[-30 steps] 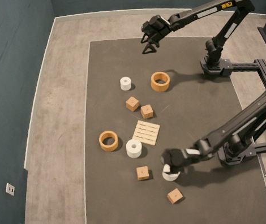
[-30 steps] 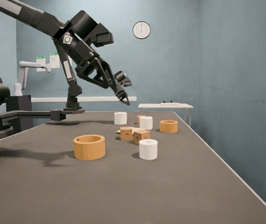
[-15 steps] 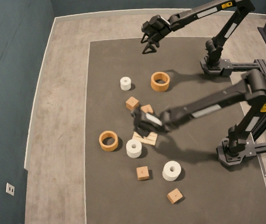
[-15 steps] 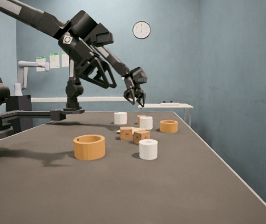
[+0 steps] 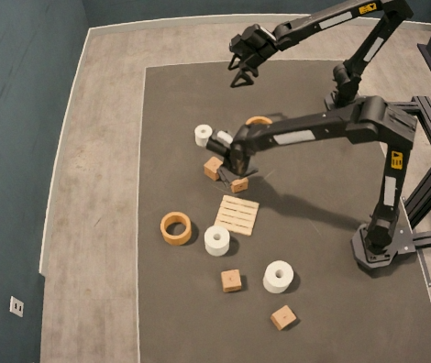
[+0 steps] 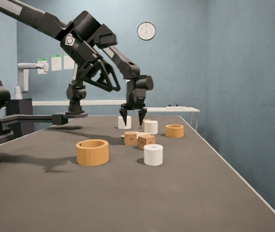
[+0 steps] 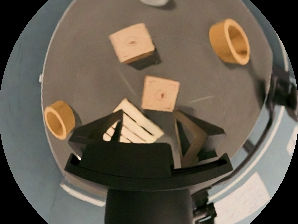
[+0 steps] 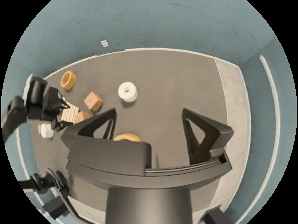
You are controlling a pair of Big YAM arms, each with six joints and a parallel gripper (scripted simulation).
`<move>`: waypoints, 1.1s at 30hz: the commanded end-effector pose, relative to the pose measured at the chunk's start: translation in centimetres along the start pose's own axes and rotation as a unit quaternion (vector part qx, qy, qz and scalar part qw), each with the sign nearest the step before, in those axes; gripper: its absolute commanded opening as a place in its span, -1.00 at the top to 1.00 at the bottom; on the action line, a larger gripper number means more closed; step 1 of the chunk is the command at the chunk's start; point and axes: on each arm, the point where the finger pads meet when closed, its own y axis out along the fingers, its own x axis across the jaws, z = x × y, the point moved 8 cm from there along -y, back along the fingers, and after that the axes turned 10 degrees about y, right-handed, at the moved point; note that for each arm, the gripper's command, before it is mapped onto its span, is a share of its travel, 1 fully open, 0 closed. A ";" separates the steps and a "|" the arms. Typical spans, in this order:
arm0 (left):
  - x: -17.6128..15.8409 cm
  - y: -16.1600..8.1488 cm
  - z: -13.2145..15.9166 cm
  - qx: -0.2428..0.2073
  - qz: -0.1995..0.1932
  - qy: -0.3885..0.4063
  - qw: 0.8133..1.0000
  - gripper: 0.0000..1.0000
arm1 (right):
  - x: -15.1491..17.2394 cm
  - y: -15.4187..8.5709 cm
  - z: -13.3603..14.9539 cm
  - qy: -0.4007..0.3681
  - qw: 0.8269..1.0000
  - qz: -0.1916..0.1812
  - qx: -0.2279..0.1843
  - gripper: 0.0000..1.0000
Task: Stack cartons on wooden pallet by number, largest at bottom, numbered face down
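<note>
Four tan cube cartons lie on the dark mat. Two sit near the middle (image 5: 213, 168) (image 5: 239, 184) and two near the front (image 5: 231, 280) (image 5: 283, 317). The small wooden pallet (image 5: 237, 214) lies bare between them. My left gripper (image 5: 231, 177) hovers above the mat, half open and empty, over the near edge of the second carton. In the left wrist view that carton (image 7: 161, 92) lies just ahead of the fingers, with the pallet (image 7: 136, 123) under them. My right gripper (image 5: 241, 75) is open and empty, high over the far end of the mat.
Two orange rings (image 5: 175, 227) (image 5: 259, 121) and three white rolls (image 5: 203, 135) (image 5: 216, 240) (image 5: 278, 276) stand around the pallet. One roll is close to the pallet's front corner. The left arm's base (image 5: 377, 243) stands at the right.
</note>
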 end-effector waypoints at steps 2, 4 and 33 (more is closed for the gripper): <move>-1.0 0.2 -3.4 0.055 0.002 0.070 0.996 -0.49 | 0.4 -0.5 -2.0 -0.007 1.000 -0.003 -0.018 -1.00; -1.4 0.4 -3.9 0.072 -0.001 0.081 0.994 -0.49 | 0.4 -0.5 -2.0 -0.007 1.000 -0.003 -0.018 -1.00; -1.0 3.4 -3.8 0.092 -0.007 0.078 0.993 -0.49 | 0.4 -0.5 -2.0 -0.007 1.000 -0.003 -0.018 -1.00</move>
